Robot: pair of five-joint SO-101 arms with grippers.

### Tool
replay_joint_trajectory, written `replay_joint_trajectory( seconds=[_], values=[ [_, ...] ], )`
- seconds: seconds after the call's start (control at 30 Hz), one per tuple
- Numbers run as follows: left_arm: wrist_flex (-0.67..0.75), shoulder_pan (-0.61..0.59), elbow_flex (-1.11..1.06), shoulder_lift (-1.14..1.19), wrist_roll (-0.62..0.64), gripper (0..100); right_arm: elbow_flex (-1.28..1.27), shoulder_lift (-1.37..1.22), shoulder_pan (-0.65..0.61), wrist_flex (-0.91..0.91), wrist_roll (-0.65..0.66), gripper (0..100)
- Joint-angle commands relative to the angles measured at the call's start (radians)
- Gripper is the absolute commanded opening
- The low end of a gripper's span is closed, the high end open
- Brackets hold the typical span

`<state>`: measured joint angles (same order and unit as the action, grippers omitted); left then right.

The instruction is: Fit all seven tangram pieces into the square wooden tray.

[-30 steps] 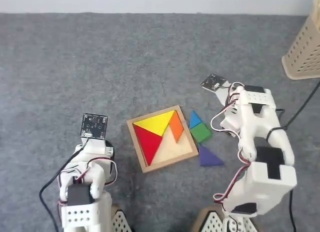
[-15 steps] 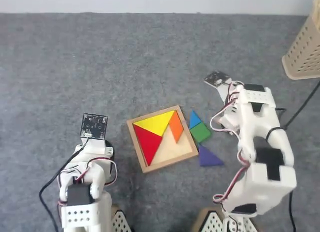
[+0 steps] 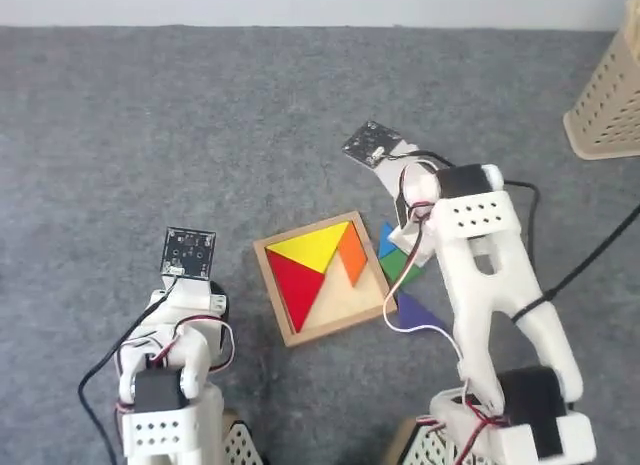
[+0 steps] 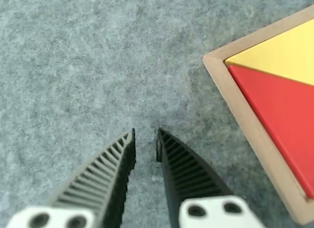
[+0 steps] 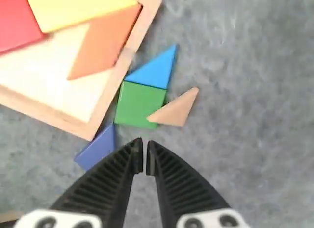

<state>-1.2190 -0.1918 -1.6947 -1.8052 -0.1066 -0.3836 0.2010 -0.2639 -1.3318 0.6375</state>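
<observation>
Right hand [image 5: 145, 145], fingers pressed together, points at the green square [image 5: 140, 104] near its tips; square lies on the tabletop [image 5: 255, 66] just outside the tray [image 5: 142, 27], tan triangle [image 5: 175, 108] touching its corner.

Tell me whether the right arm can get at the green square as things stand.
Probably yes: the right gripper hangs close by the green square, nothing between. Its shut jaws must open, and the tan triangle at one corner may hinder.
</observation>
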Motion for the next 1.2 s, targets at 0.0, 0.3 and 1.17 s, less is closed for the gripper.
replay_joint_trajectory(
  seconds=[0.0, 0.3, 1.17],
  values=[
    [-0.003, 0.003, 0.008, -0.023, 0.009, 7, 0.068, 0.059, 0.042, -0.013, -0.014, 1.2],
    [-0.003, 0.003, 0.008, -0.023, 0.009, 7, 0.072, -0.199, 0.053, 0.09, -0.118, 16.4],
    [-0.003, 0.003, 0.008, -0.023, 0.009, 7, 0.307, -0.461, 0.114, 0.139, -0.465, 15.9]
  ],
)
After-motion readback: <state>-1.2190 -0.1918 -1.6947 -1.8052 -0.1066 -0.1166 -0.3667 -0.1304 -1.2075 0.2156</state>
